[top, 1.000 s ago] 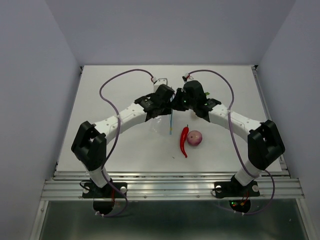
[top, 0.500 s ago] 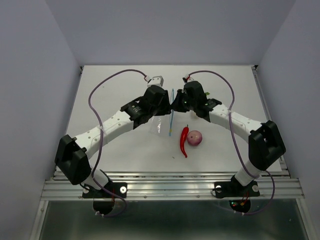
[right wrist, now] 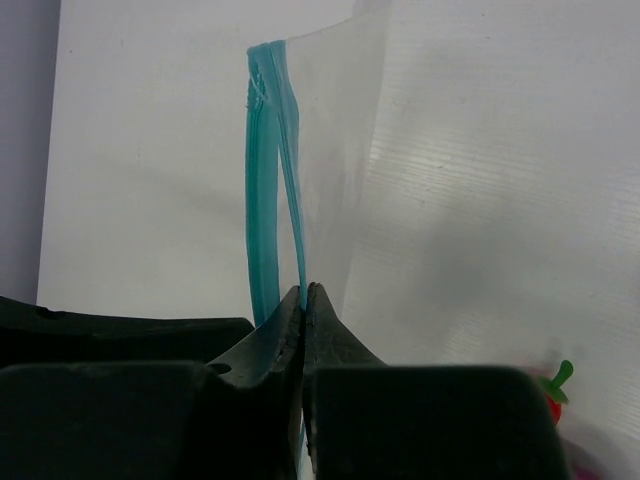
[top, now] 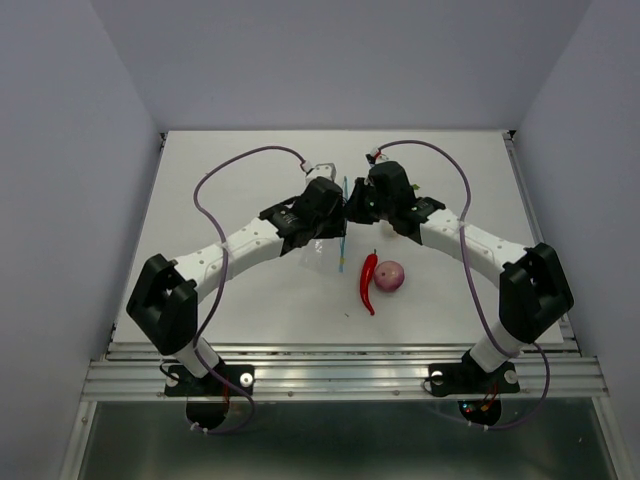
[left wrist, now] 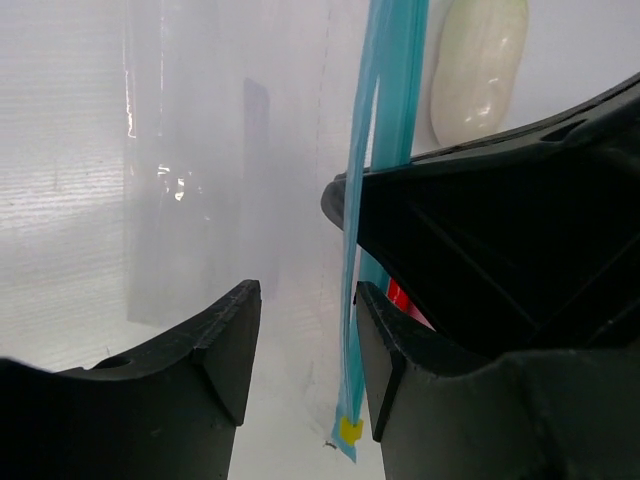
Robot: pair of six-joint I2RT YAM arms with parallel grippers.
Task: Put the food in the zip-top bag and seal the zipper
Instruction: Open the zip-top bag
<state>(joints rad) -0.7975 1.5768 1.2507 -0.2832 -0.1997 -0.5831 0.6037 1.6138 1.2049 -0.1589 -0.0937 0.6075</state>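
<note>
The right claw [right wrist: 305,297] is clamped on the zipper [right wrist: 266,170], holding the zip-top bag [top: 322,256] up by that edge mid-surface. This is probably so the left claw [left wrist: 305,330], jaws apart beside it, can open the mouth. The chili [top: 368,283] and onion [top: 390,276] lie nearer the near edge.

One picture's top edge crops the pale white radish [left wrist: 478,65]; the black right gripper [left wrist: 340,200] hides most of the long red chili [left wrist: 410,298]. The thin light-blue zipper strip [right wrist: 268,180] disappears between that gripper's pinched fingers [right wrist: 270,345].
</note>
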